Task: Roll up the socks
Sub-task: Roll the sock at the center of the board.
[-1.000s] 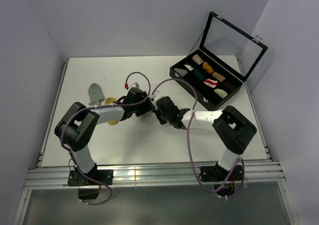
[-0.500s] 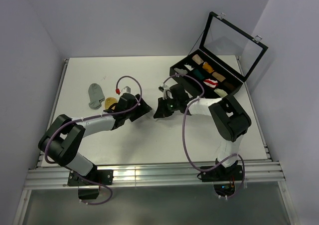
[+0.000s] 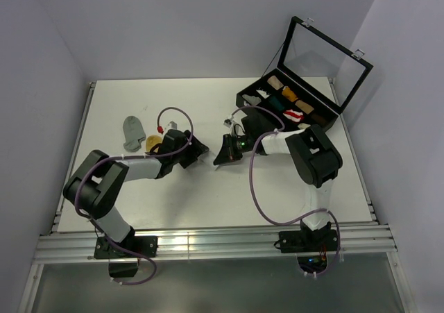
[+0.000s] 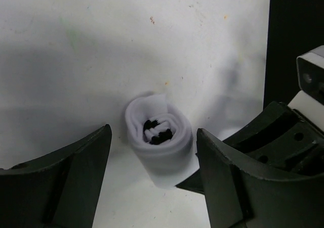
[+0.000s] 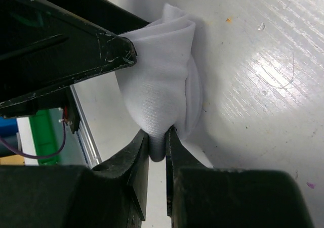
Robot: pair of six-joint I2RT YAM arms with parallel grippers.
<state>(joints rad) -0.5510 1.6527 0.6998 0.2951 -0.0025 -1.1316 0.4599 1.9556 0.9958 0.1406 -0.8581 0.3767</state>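
**Long white fabric sock** [image 4: 161, 137]: wound into a stubby roll, with black stripes showing at the core. It lay on the white tabletop [image 3: 208, 195] near centre, between the tips of the two arms.

**Right gripper** [image 5: 157, 146]: jaws nearly closed, pinching a fold of the roll's outer layer at its 6 o'clock end in the right wrist view.

**Left gripper** [image 4: 153, 133]: jaws wide, with one finger at 9 o'clock and one at 3 o'clock of the roll. In the right wrist view one fingertip met the fabric at 10 o'clock.

**Short grey fabric sock** [image 3: 132, 131]: flat, toward 10 o'clock on the tabletop, well apart from the roll.

**Short mustard-yellow fabric sock** [image 3: 153, 142]: just beside the grey one at its 4 o'clock, partly hidden by the left arm.

**Black compartmented case** [image 3: 272, 128]: at 2 o'clock on the tabletop, with its glass lid [image 3: 325, 57] standing open. Small coloured fabric rolls [image 3: 290, 94] sat in its compartments.
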